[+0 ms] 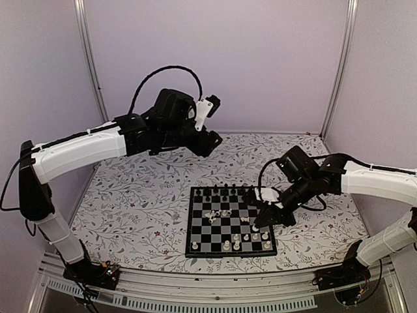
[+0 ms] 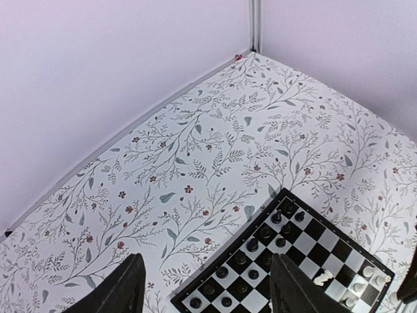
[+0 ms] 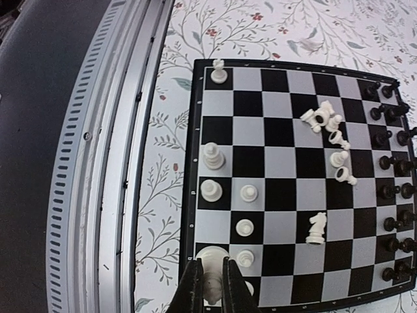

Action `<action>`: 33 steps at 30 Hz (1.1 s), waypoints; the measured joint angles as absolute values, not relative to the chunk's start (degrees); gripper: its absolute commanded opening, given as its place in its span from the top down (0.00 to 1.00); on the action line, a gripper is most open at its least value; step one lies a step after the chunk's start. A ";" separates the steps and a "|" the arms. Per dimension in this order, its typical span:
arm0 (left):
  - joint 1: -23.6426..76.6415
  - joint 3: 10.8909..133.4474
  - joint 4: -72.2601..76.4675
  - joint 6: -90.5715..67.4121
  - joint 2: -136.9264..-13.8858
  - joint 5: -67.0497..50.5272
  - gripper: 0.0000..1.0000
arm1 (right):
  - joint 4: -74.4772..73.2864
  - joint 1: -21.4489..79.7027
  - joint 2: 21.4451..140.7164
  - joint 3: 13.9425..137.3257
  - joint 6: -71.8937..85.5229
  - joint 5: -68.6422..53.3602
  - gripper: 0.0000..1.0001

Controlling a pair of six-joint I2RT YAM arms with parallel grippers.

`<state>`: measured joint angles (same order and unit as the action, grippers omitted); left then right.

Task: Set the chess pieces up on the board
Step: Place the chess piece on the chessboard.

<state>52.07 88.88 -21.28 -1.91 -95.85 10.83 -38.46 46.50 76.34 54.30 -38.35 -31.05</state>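
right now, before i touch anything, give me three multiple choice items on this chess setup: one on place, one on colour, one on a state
1. The tiny black plastic chessmen stand:
a) along the far edge of the small checkered board
b) along its near edge
c) off it, on the cloth

2. The toppled plastic pieces mid-board are:
a) black
b) cream-white
c) both colours

3. The right pincer is:
a) open over the board
b) shut on a black pawn
c) shut on a cream-white chessman

Answers:
1a, the top view shows them in the board's two farthest rows.
2b, every piece lying down is pale.
3c, its wrist view shows the fingers pinching a pale piece at a board corner.
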 measured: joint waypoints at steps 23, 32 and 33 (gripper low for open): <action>47.16 74.70 -13.58 1.52 -91.18 15.77 0.27 | -32.84 55.90 87.24 51.18 -39.90 -22.52 1.00; 47.16 74.72 -14.09 1.98 -91.18 15.44 0.27 | -32.08 55.96 89.36 51.53 -39.62 -20.99 0.99; 47.16 74.72 -14.17 1.98 -91.18 15.42 0.27 | -32.08 56.01 89.54 51.75 -39.62 -20.99 0.99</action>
